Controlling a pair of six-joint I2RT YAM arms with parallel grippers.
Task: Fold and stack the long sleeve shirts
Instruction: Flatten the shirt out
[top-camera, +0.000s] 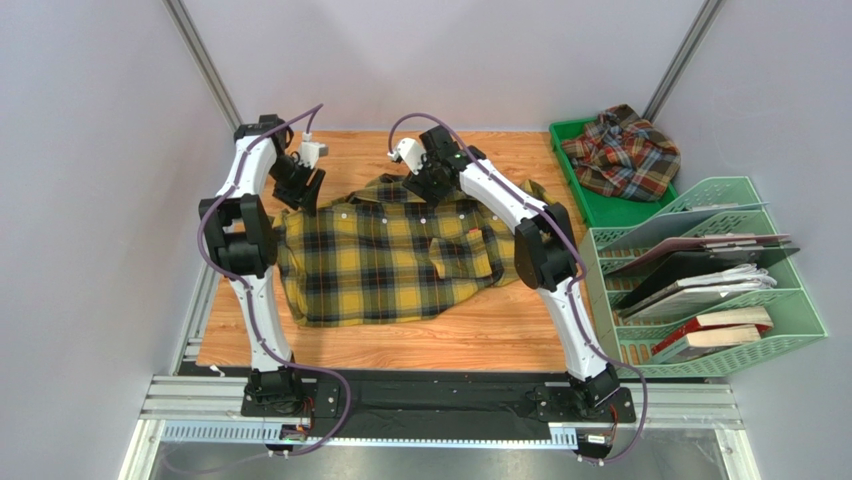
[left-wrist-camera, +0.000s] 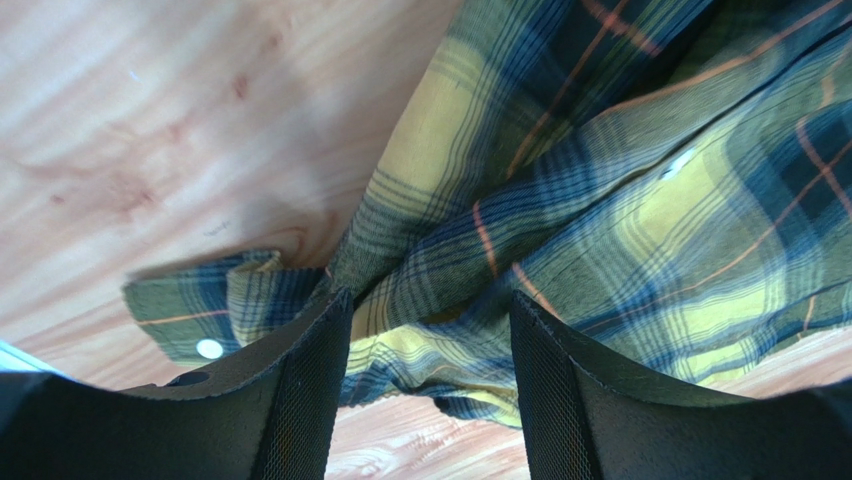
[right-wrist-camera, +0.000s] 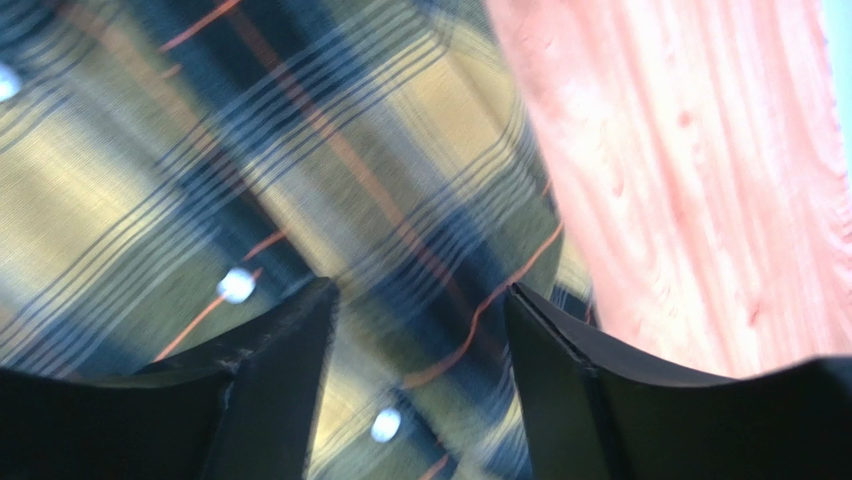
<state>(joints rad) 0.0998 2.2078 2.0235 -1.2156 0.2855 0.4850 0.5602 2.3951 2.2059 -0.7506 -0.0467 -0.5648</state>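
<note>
The yellow and black check shirt (top-camera: 395, 255) lies spread on the wooden table, collar toward one side. My left gripper (top-camera: 303, 196) is open over its far left corner; in the left wrist view (left-wrist-camera: 430, 330) its jaws straddle bunched fabric (left-wrist-camera: 560, 190) and a cuff (left-wrist-camera: 210, 300), apart from the cloth. My right gripper (top-camera: 430, 188) is open over the far edge; in the right wrist view (right-wrist-camera: 420, 310) the blurred shirt (right-wrist-camera: 300, 150) with white buttons fills the gap. The rust-red shirt (top-camera: 624, 152) lies crumpled in the green tray (top-camera: 600, 205).
A green file rack (top-camera: 700, 290) with folders and books stands at the right. Grey walls close in the back and sides. Bare wood (top-camera: 420, 340) shows in front of the shirt.
</note>
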